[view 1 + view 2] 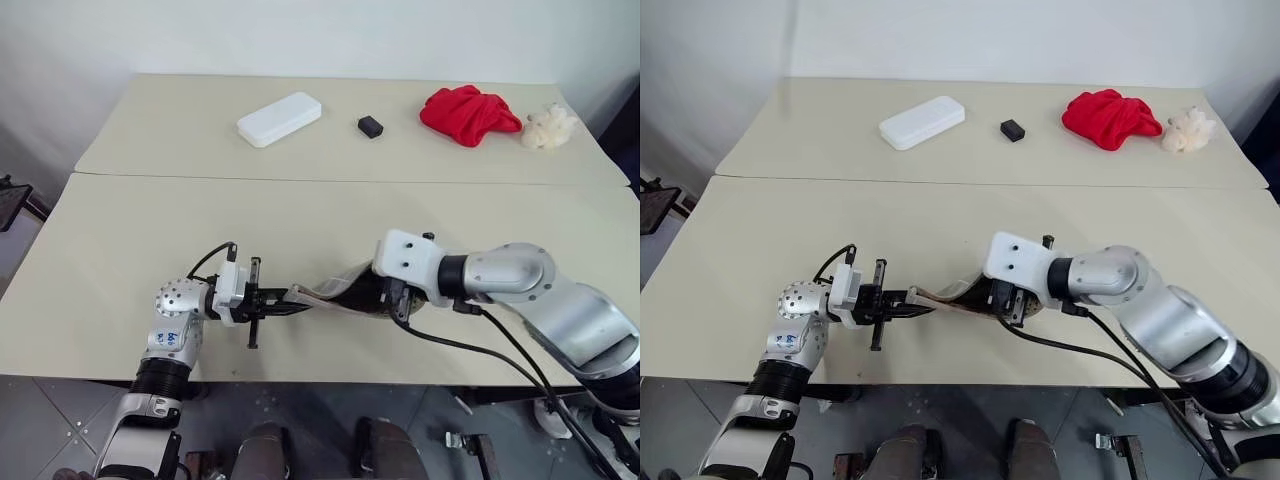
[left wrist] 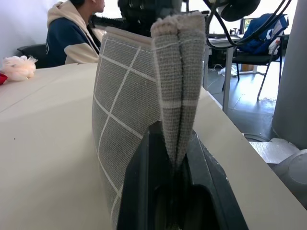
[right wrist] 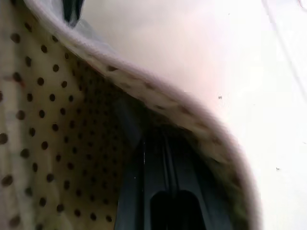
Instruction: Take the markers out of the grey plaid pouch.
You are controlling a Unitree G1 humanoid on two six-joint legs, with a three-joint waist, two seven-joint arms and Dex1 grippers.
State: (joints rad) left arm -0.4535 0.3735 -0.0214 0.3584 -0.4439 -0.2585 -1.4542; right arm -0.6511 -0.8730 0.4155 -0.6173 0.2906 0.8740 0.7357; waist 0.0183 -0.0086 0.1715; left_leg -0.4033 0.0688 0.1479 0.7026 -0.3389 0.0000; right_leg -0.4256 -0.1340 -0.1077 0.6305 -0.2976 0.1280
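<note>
The grey plaid pouch [image 1: 330, 289] lies near the table's front edge, stretched between my two grippers. My left gripper [image 1: 296, 309] is shut on one end of it; the left wrist view shows the folded grey fabric [image 2: 175, 96] pinched between the black fingers [image 2: 139, 182]. From the other side, my right gripper [image 1: 386, 298] reaches into the pouch's open mouth. In the right wrist view its fingers [image 3: 144, 167] lie close together, shut, inside the cream polka-dot lining [image 3: 43, 120]. The markers are hidden; I cannot tell whether the right gripper touches one.
On the far table lie a white hard case [image 1: 279, 119], a small black block [image 1: 370, 126], a red cloth [image 1: 468, 113] and a cream fluffy ball [image 1: 549, 127]. A seam [image 1: 330, 180] runs between the two tables. A person [image 2: 72, 33] sits beyond the table.
</note>
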